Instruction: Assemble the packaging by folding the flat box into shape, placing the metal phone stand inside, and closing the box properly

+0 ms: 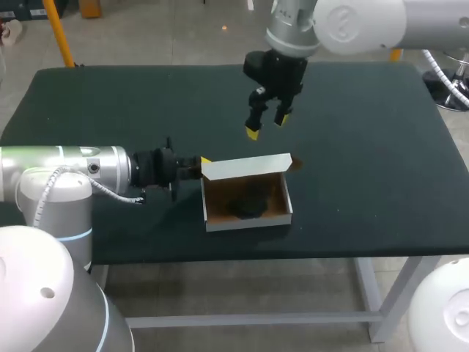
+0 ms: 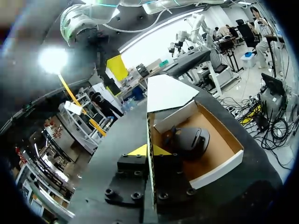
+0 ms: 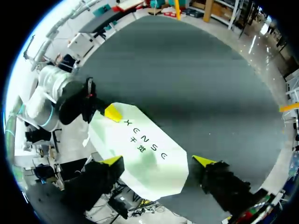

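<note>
The white cardboard box (image 1: 248, 217) sits open in the middle of the table, brown inside, its lid (image 1: 245, 166) standing up along the far side. The dark phone stand (image 1: 245, 206) lies inside it. My left gripper (image 1: 200, 164) is shut on the lid's left end; in the left wrist view the lid's thin edge (image 2: 150, 140) runs between the gripper's (image 2: 150, 150) yellow tips, with the stand (image 2: 189, 140) just beyond. My right gripper (image 1: 265, 125) hangs open above the lid's far edge, touching nothing. From the right wrist view the lid (image 3: 140, 149) lies below the right gripper (image 3: 158, 161).
The dark green table (image 1: 381, 147) stretches out bare around the box. The front edge (image 1: 293, 253) runs a short way in front of the box. My left arm (image 1: 66, 172) lies low across the table's left side.
</note>
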Controlling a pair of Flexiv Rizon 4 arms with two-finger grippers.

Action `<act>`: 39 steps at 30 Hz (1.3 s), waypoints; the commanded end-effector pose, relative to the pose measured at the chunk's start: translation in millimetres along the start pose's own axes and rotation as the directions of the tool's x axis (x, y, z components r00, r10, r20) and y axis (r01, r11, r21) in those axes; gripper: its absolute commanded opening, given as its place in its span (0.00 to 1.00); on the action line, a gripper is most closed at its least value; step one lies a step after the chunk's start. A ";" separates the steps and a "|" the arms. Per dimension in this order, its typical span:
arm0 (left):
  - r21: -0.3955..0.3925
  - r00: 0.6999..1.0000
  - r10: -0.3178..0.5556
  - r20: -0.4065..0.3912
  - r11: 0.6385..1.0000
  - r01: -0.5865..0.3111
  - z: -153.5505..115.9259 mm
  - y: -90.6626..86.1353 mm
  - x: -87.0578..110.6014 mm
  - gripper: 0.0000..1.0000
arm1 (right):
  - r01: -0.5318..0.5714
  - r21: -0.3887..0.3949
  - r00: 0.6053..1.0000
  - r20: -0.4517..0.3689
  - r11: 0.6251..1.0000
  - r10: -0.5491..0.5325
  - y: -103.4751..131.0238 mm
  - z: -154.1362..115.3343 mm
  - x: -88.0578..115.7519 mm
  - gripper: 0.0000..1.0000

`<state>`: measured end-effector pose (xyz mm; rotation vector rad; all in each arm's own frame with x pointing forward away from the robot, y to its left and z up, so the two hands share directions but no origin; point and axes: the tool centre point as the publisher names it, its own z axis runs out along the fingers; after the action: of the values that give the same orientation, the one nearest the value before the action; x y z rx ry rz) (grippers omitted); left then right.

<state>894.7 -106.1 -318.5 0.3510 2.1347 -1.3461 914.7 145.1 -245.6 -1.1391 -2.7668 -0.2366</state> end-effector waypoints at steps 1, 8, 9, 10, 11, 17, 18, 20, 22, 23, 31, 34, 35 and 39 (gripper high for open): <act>0.006 1.000 0.013 -0.002 1.000 -0.013 3.0 5.7 -1.4 0.00 | -0.001 -0.004 1.000 0.003 1.000 0.001 -1.5 -0.2 0.7 1.00; -0.001 0.999 0.032 -0.003 0.999 -0.032 3.2 6.0 -2.7 0.00 | -0.001 -0.004 1.000 0.003 1.000 0.001 -1.5 -0.2 0.7 1.00; -0.001 0.999 0.032 -0.003 0.999 -0.032 3.2 6.0 -2.7 0.00 | -0.001 -0.004 1.000 0.003 1.000 0.001 -1.5 -0.2 0.7 1.00; -0.001 0.999 0.032 -0.003 0.999 -0.032 3.2 6.0 -2.7 0.00 | -0.001 -0.004 1.000 0.003 1.000 0.001 -1.5 -0.2 0.7 1.00; -0.001 0.999 0.032 -0.003 0.999 -0.032 3.2 6.0 -2.7 0.00 | -0.001 -0.004 1.000 0.003 1.000 0.001 -1.5 -0.2 0.7 1.00; -0.001 0.999 0.032 -0.003 0.999 -0.032 3.2 6.0 -2.7 0.00 | -0.001 -0.004 1.000 0.003 1.000 0.001 -1.5 -0.2 0.7 1.00; -0.001 0.999 0.032 -0.003 0.999 -0.032 3.2 6.0 -2.7 0.00 | -0.001 -0.004 1.000 0.003 1.000 0.001 -1.5 -0.2 0.7 1.00; -0.001 0.999 0.032 -0.003 0.999 -0.032 3.2 6.0 -2.7 0.00 | -0.001 -0.004 1.000 0.003 1.000 0.001 -1.5 -0.2 0.7 1.00; -0.001 0.999 0.032 -0.003 0.999 -0.032 3.2 6.0 -2.7 0.00 | -0.001 -0.004 1.000 0.003 1.000 0.001 -1.5 -0.2 0.7 1.00; -0.001 0.999 0.032 -0.003 0.999 -0.032 3.2 6.0 -2.7 0.00 | -0.001 -0.004 1.000 0.003 1.000 0.001 -1.5 -0.2 0.7 1.00; -0.018 0.996 0.084 0.021 0.996 -0.084 3.3 4.1 1.3 0.00 | -0.182 0.037 0.982 -0.043 0.983 0.184 -8.7 -4.6 -6.0 1.00; -0.020 0.995 0.099 0.025 0.995 -0.098 4.2 3.6 2.4 0.00 | -0.244 0.050 0.967 -0.059 0.968 0.247 -12.6 -5.1 -7.6 1.00; -0.020 0.995 0.100 0.026 0.995 -0.099 4.3 3.6 2.6 0.00 | -0.259 0.063 0.963 -0.061 0.964 0.263 -14.1 -4.5 -7.5 1.00; -0.031 0.991 0.126 0.039 0.992 -0.125 4.2 4.2 4.7 0.00 | -0.341 0.087 0.933 -0.091 0.936 0.348 -19.9 -2.3 -7.1 1.00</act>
<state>897.2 -106.7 -321.9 0.4425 2.0755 -1.2513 901.9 128.7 -246.8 -1.5099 -2.4415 -0.1592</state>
